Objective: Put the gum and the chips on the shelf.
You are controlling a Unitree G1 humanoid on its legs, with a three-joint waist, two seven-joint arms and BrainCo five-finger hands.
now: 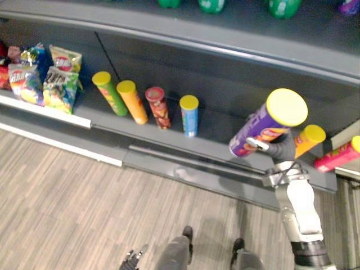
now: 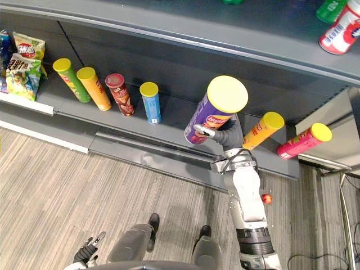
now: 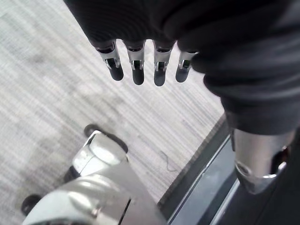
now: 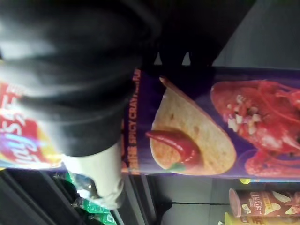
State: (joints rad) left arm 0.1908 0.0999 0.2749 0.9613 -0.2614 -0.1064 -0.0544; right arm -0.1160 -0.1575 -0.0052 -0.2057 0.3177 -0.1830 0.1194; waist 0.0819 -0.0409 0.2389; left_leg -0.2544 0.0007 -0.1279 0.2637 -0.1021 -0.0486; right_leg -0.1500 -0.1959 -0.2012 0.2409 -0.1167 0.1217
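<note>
A purple chips can point(image 1: 260, 128) with a yellow lid is held tilted in front of the lower shelf point(image 1: 219, 147), its lid end toward me. My right hand point(image 1: 279, 149) is shut on its lower part. Seen from the right wrist, the can's purple side point(image 4: 197, 126) runs across my thumb point(image 4: 99, 176). My left hand point(image 1: 133, 259) hangs low by the floor, and its fingers point(image 3: 137, 68) are straight and hold nothing.
On the lower shelf stand a green can point(image 1: 109, 93), an orange can point(image 1: 133, 102), a red can point(image 1: 158, 107) and a blue can point(image 1: 189, 115). Another orange can point(image 1: 308, 139) and a pink can point(image 1: 336, 156) lean at the right. Chip bags point(image 1: 56, 79) fill the left end. Green bottles point(image 1: 211, 4) stand on the upper shelf.
</note>
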